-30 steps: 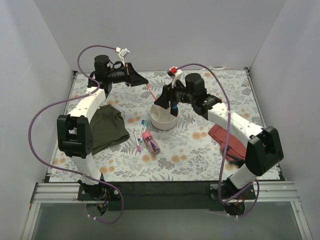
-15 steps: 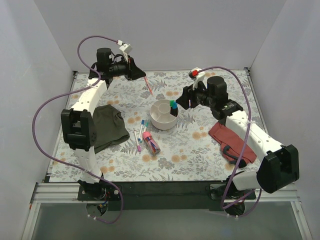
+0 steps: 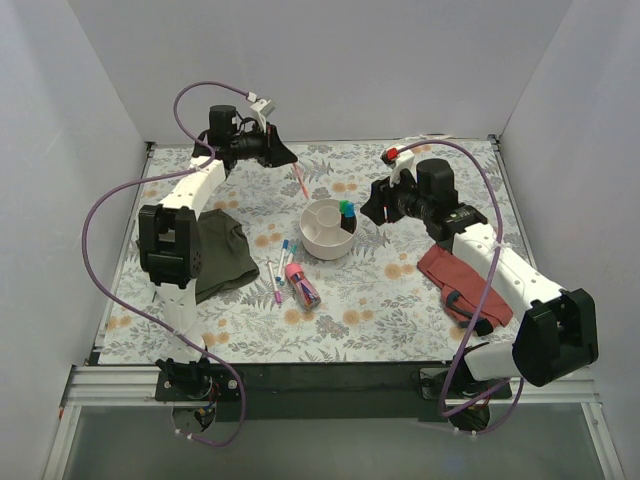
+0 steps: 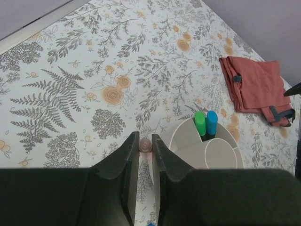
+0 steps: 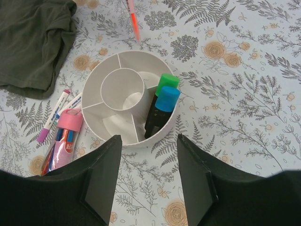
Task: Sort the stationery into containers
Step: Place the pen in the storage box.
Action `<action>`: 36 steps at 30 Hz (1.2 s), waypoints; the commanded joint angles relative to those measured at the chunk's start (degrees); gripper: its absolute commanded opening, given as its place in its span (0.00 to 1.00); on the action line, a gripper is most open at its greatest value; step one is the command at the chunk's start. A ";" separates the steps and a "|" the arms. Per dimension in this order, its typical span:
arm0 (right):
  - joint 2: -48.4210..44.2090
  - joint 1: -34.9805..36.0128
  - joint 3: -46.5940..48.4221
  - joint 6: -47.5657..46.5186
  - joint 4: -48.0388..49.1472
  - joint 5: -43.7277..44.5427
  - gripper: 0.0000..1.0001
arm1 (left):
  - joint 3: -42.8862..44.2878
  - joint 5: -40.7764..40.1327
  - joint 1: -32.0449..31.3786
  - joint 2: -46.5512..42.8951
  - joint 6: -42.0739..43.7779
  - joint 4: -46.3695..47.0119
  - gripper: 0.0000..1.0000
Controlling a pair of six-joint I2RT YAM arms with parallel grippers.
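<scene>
The right end effector (image 3: 372, 207) had drawn back right of the bowl (image 3: 325, 250), released and empty, with two highlighters (image 5: 160, 106) standing inside, while the left end effector (image 4: 145, 155) gripped the orange-pink pen (image 3: 300, 180) above the counter (image 3: 400, 300) at upper centre, likely bound next for a free compartment.

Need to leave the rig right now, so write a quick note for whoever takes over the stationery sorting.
Left hand: shut on the orange-pink pen, raised over the far side of the table, behind the bowl.
Right hand: open, empty, raised just right of the bowl.
Done: green highlighter and blue highlighter stand together in one outer compartment.
Left: drop the held pen into the bowl, then sort the thin white pens and the pink tube lying on the table in front of the bowl.
</scene>
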 commanded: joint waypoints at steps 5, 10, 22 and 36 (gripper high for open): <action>-0.77 -0.89 -1.16 -0.80 0.77 -0.06 0.59 | 5.19 3.21 -0.35 -1.99 -6.79 5.00 0.00; -0.50 -0.98 -1.78 -0.80 0.77 0.03 0.59 | 3.62 4.97 -0.87 -2.87 -9.00 6.23 0.00; -0.76 -1.68 -3.53 -2.36 0.86 -0.24 0.59 | -2.02 6.64 -1.84 -3.05 -9.35 6.23 0.00; -2.78 -3.00 -6.61 -2.91 0.95 0.29 0.60 | -1.41 7.08 -5.44 0.99 -9.18 5.44 0.01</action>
